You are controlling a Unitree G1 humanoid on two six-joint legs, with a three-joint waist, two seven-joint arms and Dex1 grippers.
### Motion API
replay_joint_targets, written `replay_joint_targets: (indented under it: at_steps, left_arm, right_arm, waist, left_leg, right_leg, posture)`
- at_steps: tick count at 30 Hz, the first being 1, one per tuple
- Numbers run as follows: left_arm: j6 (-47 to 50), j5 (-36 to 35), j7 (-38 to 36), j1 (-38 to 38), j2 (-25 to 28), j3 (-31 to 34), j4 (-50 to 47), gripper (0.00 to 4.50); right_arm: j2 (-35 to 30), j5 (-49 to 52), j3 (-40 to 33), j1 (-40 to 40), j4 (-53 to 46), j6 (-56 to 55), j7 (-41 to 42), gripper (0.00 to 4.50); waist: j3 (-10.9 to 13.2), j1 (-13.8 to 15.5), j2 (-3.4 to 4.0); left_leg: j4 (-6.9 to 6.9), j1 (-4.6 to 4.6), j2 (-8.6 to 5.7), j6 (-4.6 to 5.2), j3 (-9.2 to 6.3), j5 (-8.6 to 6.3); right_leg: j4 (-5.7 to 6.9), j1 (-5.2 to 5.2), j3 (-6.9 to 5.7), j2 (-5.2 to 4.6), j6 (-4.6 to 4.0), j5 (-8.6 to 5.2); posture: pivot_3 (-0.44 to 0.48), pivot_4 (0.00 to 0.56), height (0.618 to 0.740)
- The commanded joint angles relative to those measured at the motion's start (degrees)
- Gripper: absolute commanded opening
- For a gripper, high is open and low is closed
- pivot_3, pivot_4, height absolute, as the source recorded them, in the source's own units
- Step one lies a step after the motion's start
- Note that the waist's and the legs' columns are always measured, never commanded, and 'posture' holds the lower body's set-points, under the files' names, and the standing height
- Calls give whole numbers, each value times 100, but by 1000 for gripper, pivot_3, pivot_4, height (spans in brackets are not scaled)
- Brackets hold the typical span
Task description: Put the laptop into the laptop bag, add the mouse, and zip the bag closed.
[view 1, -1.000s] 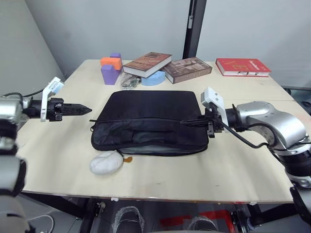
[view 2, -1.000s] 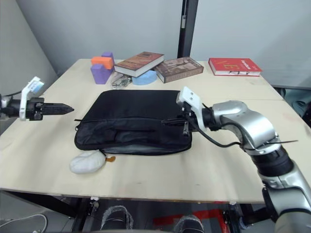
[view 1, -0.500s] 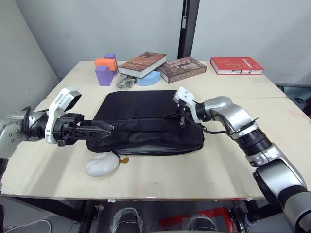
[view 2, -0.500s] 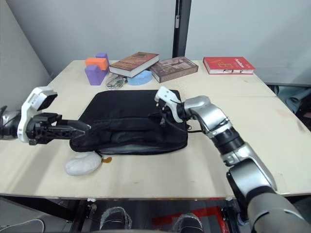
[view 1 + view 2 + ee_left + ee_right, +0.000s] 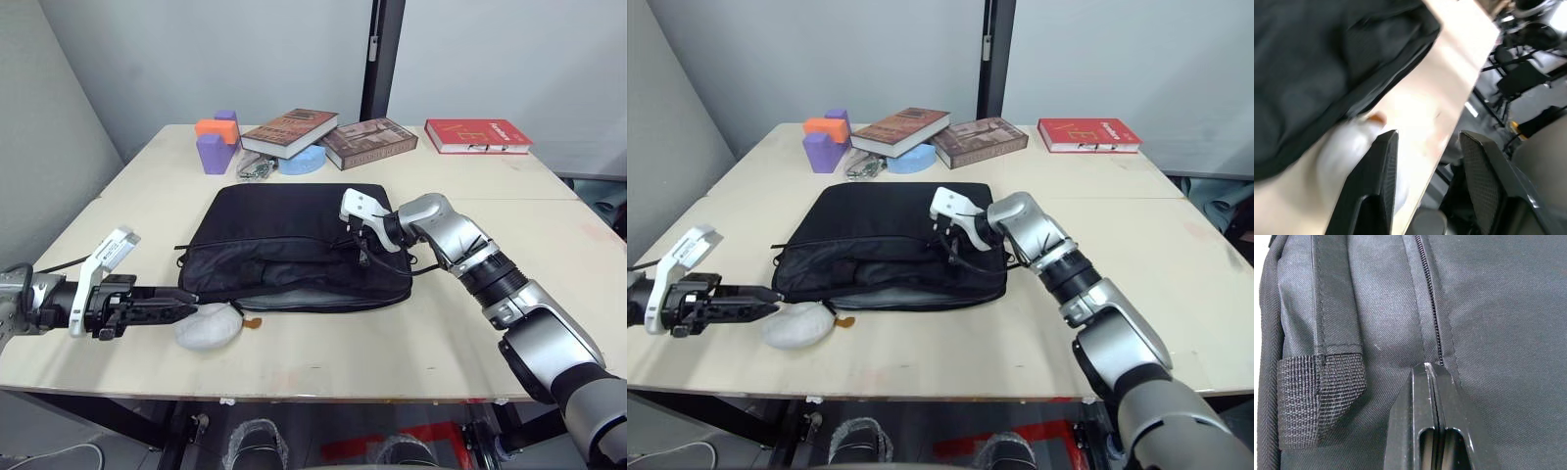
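The black laptop bag (image 5: pixel 284 220) lies flat in the middle of the table. My right gripper (image 5: pixel 361 255) rests on its top, shut on the zip (image 5: pixel 1429 308) where the zip line ends at my fingertips, beside a strap handle (image 5: pixel 1322 396). My left gripper (image 5: pixel 191 305) is open, low over the table at the bag's front left corner, its tips just short of a white egg-like lump (image 5: pixel 208 329) with an orange bit. A thin grey strip (image 5: pixel 294 297) shows along the bag's front opening. The laptop is hidden or out of view; the mouse is the white lump.
At the back of the table lie two brown books (image 5: pixel 291 130), a red book (image 5: pixel 477 135), purple and orange blocks (image 5: pixel 217 145), a blue piece (image 5: pixel 302 160) and a small metal tangle (image 5: pixel 257 168). A dark pole (image 5: pixel 380 59) stands behind. The table's front edge is near the lump.
The camera has shifted. My right gripper came down from above the bag's right part onto the zip. My left gripper moved mostly level toward the table's front, to the white lump.
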Motion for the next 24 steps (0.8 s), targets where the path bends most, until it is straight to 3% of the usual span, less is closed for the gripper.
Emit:
replay_joint_targets:
  at_steps: [1,3,4,15,20,24]
  left_arm:
    - [-373,326,53,60,123,147,188,3550]
    - [-488,430,81,53,87,79,227,4304]
    - [-556,472,102,62,39,38,199,4436]
    - [-658,1175,680,-497,-493,-1092,428,4436]
    - [-484,1026,647,-758,-780,-1217,387,4436]
    - [-233,793,532,-737,-845,-1201,160,3289]
  right_arm:
    - [26,-165,114,85,23,127,76,0]
    - [38,-181,112,94,26,114,95,0]
    - [41,-184,109,97,23,118,98,0]
    - [10,-220,3,159,-108,201,112,0]
    - [-23,-233,-33,224,-214,260,97,0]
    - [-57,-222,-71,273,-329,323,98,0]
  waist:
    - [0,2,0]
    - [0,2,0]
    - [-1,1,-1]
    - [-3,10,1]
    - [-4,13,0]
    - [-5,14,-1]
  left_leg:
    - [0,0,0,0,0,0]
    - [0,0,0,1,0,0]
    - [0,0,0,1,0,0]
    - [2,-1,1,3,-1,2]
    - [5,-4,-1,4,-1,2]
    - [5,-4,0,4,-1,2]
  right_leg:
    - [0,0,0,0,0,0]
    - [0,0,0,0,0,0]
    - [0,0,0,0,0,0]
    - [5,-2,0,1,-1,0]
    - [4,-2,0,0,-1,0]
    - [4,-2,0,0,-1,0]
  posture:
    - [0,150,707]
    - [0,150,707]
    - [0,150,707]
    - [0,150,707]
    - [0,150,707]
    - [0,150,707]
